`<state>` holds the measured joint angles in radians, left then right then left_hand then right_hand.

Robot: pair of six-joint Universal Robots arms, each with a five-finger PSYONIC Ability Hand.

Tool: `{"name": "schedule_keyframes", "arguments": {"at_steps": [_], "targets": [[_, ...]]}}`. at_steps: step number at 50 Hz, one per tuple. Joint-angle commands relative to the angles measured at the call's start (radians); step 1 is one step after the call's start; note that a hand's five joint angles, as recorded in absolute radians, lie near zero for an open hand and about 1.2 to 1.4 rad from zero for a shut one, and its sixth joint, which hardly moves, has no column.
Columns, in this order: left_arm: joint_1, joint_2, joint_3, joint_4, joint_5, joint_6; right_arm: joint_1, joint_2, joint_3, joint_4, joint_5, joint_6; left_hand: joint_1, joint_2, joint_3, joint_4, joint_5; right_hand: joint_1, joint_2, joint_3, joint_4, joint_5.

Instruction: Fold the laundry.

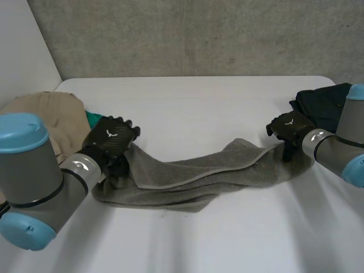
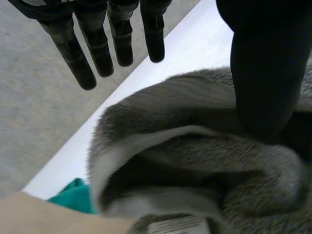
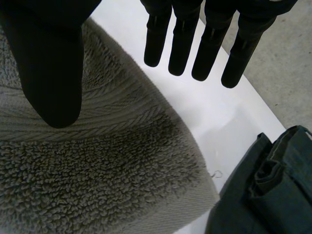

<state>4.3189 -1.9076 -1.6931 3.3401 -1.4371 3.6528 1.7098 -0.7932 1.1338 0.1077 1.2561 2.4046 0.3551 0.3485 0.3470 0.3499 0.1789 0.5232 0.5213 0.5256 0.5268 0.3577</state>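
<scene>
1. A grey towel [image 1: 193, 177] is seen lying unfolded and bunched in a long, sagging band across the middle of the tabletop [image 1: 199, 102]. One pale hemmed edge is turned up along its length.
2. The left robot hand [image 1: 111, 139] is placed over the towel's left end. In the left wrist view its fingers [image 2: 100, 53] are held straight and clear of the cloth, with the thumb [image 2: 263, 78] set over the pile. Nothing is clamped.
3. The right robot hand [image 1: 290, 128] is placed over the towel's right end. In the right wrist view its fingers [image 3: 183, 44] are likewise straight and apart, pointing past the towel's edge. Its thumb [image 3: 53, 73] hangs over the cloth, and no grasp is made.
4. The towel is judged to be soft, limp and fairly thick. No shape will be kept when it is lifted, and the middle will sag between two holds.
5. Its looped pile should give good friction, so slipping is thought unlikely once it is pinched.
6. Holds are best taken at the corners, on the flat-woven hem band, where a single thinner layer can be pinched. A grasp in the bunched middle would gather several layers.
7. A beige garment [image 1: 45, 114] and a teal cloth [image 1: 92, 118] lie just beside the left end, and a dark garment [image 1: 321, 102] lies just beside the right end. Care is needed so that these are not caught up.
</scene>
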Motion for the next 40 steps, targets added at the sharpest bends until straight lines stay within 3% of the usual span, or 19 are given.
{"name": "schedule_keyframes", "arguments": {"at_steps": [1,4,5,6,14,19,23,28,33,40], "targets": [[-0.012,-0.062,0.070,-0.067,0.038,-0.080,0.002,0.032,-0.006,-0.046,0.005,0.004,0.263,0.269,0.271,0.268,0.264,0.241,0.242,0.238,0.237,0.232],[-0.010,-0.082,0.088,-0.067,0.035,-0.085,0.001,0.031,-0.008,-0.071,0.006,0.008,0.635,0.641,0.643,0.640,0.636,0.563,0.565,0.561,0.559,0.554],[-0.007,-0.093,0.102,-0.061,0.032,-0.086,0.001,0.026,-0.009,-0.094,0.006,0.016,0.971,0.977,0.979,0.976,0.972,0.861,0.863,0.858,0.857,0.852],[-0.005,-0.096,0.111,-0.059,0.029,-0.086,0.002,0.025,-0.012,-0.106,0.006,0.022,1.040,1.047,1.049,1.046,1.042,0.873,0.875,0.871,0.869,0.864],[0.038,-0.126,0.350,-0.007,-0.042,-0.099,0.024,0.006,-0.089,-0.282,0.040,0.080,1.041,1.048,1.049,1.046,1.043,0.873,0.875,0.871,0.870,0.864],[0.074,-0.119,0.602,0.047,-0.034,-0.164,0.040,-0.052,-0.225,-0.456,0.176,0.125,1.041,1.048,1.049,1.046,1.043,0.873,0.875,0.871,0.870,0.864],[0.107,-0.114,0.811,0.079,-0.068,-0.279,0.045,-0.153,-0.284,-0.629,0.270,0.232,1.041,1.048,1.049,1.046,1.043,0.873,0.875,0.871,0.870,0.864],[0.134,-0.099,0.964,0.078,-0.065,-0.440,0.053,-0.271,-0.258,-0.724,0.224,0.361,1.041,1.048,1.049,1.046,1.043,0.873,0.875,0.871,0.870,0.864],[0.148,-0.064,0.888,0.058,0.016,-0.476,0.064,-0.314,-0.180,-0.639,0.152,0.363,1.041,1.048,1.049,1.046,1.043,0.873,0.875,0.871,0.870,0.864],[0.177,-0.031,0.615,0.056,0.044,-0.462,0.048,-0.314,-0.011,-0.571,0.128,0.314,1.041,1.048,1.049,1.046,1.043,0.873,0.875,0.871,0.870,0.864]]}}
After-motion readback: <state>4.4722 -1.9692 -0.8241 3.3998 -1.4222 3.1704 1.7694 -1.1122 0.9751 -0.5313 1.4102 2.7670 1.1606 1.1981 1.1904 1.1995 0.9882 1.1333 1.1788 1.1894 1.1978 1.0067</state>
